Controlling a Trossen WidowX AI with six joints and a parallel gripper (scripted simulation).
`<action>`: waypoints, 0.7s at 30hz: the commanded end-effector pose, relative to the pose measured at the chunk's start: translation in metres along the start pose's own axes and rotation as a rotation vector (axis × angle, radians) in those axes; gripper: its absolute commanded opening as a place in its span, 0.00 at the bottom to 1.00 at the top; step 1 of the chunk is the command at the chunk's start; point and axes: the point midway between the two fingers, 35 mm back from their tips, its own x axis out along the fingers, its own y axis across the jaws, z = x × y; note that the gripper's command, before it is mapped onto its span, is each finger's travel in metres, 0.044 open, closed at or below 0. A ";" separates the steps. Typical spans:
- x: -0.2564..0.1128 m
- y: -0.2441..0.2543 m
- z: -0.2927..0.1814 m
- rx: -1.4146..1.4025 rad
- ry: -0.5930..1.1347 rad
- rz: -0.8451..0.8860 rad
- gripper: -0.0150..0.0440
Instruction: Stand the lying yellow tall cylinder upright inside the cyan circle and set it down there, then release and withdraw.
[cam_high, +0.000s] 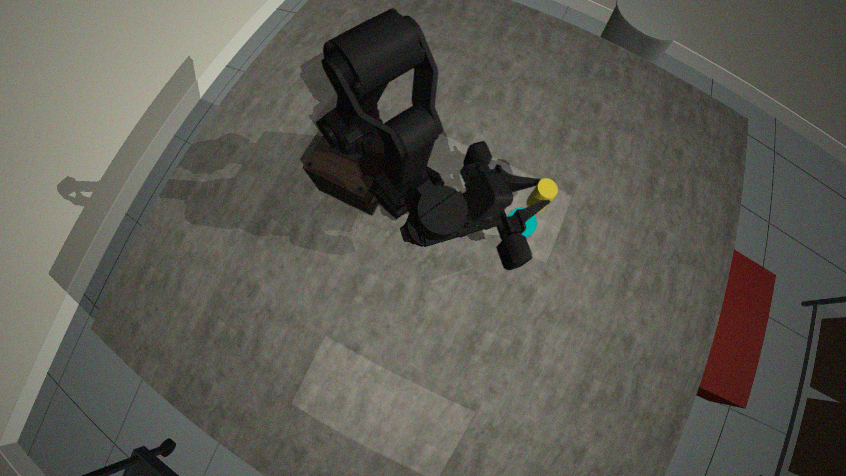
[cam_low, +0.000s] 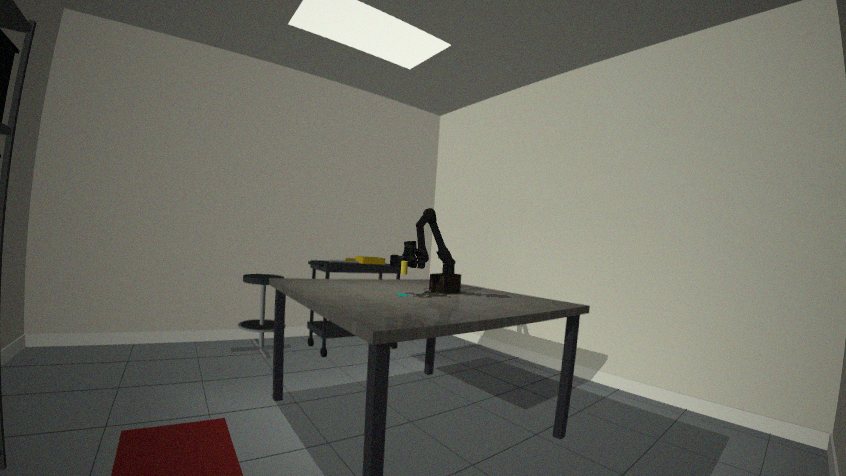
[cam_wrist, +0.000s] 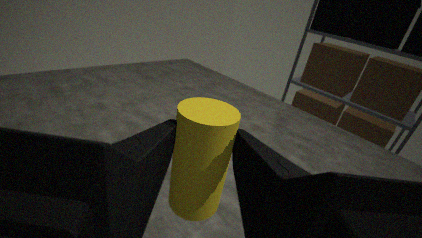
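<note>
The yellow tall cylinder (cam_high: 547, 189) (cam_low: 404, 267) (cam_wrist: 201, 160) is upright, or nearly so, and held in the air above the table. My gripper (cam_high: 544, 192) (cam_wrist: 205, 132) is shut on it, one finger on each side near its upper end in the wrist view. The cyan circle (cam_high: 528, 225) (cam_low: 402, 294) lies flat on the table below the cylinder in the exterior view, with a gap between them. In the top view a finger covers part of the circle. The circle does not show in the wrist view.
The arm's brown base block (cam_high: 340, 177) (cam_low: 444, 283) stands on the grey table (cam_high: 621, 266) (cam_low: 354, 296) (cam_wrist: 100, 100). A red block (cam_high: 739, 331) lies beyond the table edge in the top view. A shelf with brown boxes (cam_wrist: 335, 70) stands beyond the table in the wrist view.
</note>
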 end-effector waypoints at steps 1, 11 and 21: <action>0.001 -0.001 -0.007 -0.007 0.006 0.006 0.43; 0.005 -0.004 -0.038 -0.013 0.037 0.019 0.43; 0.007 -0.002 -0.071 -0.020 0.067 0.035 0.43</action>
